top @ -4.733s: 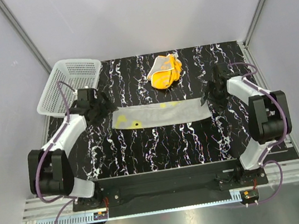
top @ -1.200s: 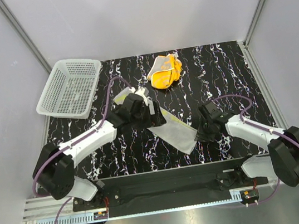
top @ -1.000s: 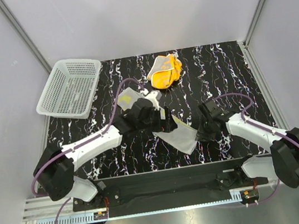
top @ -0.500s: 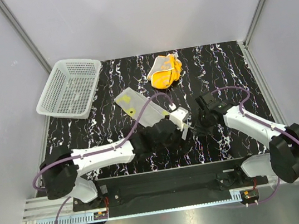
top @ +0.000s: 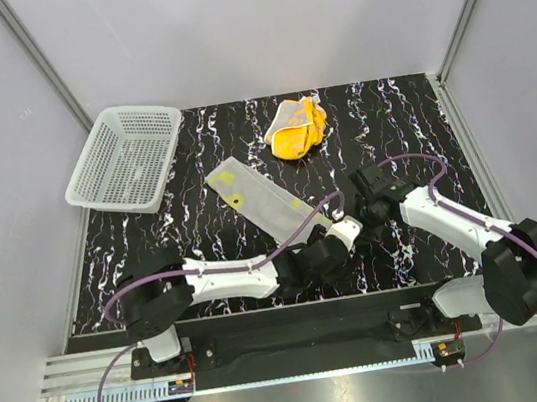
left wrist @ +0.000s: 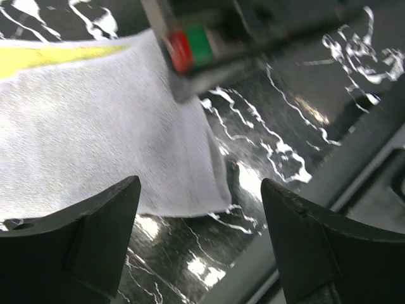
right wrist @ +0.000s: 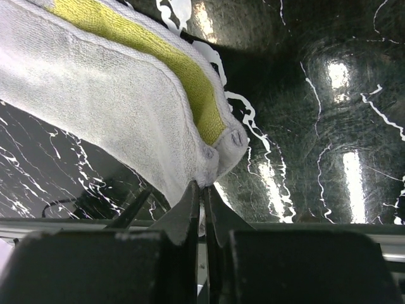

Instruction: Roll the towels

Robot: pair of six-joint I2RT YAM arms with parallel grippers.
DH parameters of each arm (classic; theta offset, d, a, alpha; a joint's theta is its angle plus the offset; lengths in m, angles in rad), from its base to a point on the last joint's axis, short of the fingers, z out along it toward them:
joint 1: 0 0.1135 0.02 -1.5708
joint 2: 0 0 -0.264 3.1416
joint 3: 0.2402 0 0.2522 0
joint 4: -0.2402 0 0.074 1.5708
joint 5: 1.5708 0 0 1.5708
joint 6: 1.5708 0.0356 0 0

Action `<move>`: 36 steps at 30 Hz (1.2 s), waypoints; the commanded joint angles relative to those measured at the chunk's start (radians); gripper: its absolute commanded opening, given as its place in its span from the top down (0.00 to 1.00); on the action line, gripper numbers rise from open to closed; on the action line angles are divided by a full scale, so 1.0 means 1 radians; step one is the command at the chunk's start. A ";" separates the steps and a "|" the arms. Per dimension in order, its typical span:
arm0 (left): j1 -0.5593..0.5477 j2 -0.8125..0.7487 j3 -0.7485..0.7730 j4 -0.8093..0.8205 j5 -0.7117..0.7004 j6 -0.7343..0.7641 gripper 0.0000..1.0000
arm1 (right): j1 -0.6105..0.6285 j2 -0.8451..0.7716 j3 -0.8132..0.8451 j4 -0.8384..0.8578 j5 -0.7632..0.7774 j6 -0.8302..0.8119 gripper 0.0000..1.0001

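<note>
The pale yellow towel [top: 264,202] lies folded as a long strip, slanting from the table's middle toward the near right. My right gripper [top: 357,216] is shut on its near corner [right wrist: 209,166], and the yellow edge shows beside the pinch in the right wrist view. My left gripper [top: 329,253] stands open low over the table at that same end. The towel's end [left wrist: 126,139] lies just beyond its fingertips [left wrist: 107,209], with nothing between them. The bright orange towel [top: 296,126] sits crumpled at the back centre, apart from both arms.
A white mesh basket [top: 125,157] stands at the back left corner. The left arm stretches low along the table's near edge. The black rail [top: 295,313] of the arm bases runs on the near side of both grippers. Grey walls close in the sides.
The left arm has swung from the towel's far left end along the front to its near right end. The far end now lies flat on the table. The right gripper has closed on the towel.
</note>
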 commanded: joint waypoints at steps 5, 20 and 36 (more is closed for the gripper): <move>-0.021 0.067 0.120 -0.033 -0.126 0.050 0.39 | -0.003 0.011 0.042 -0.016 -0.026 -0.014 0.98; -0.077 0.191 0.232 -0.205 -0.376 0.038 0.42 | -0.002 0.014 0.060 -0.033 -0.029 -0.023 0.98; -0.077 0.153 0.237 -0.233 -0.330 0.047 0.57 | -0.003 0.027 0.062 -0.030 -0.037 -0.024 0.99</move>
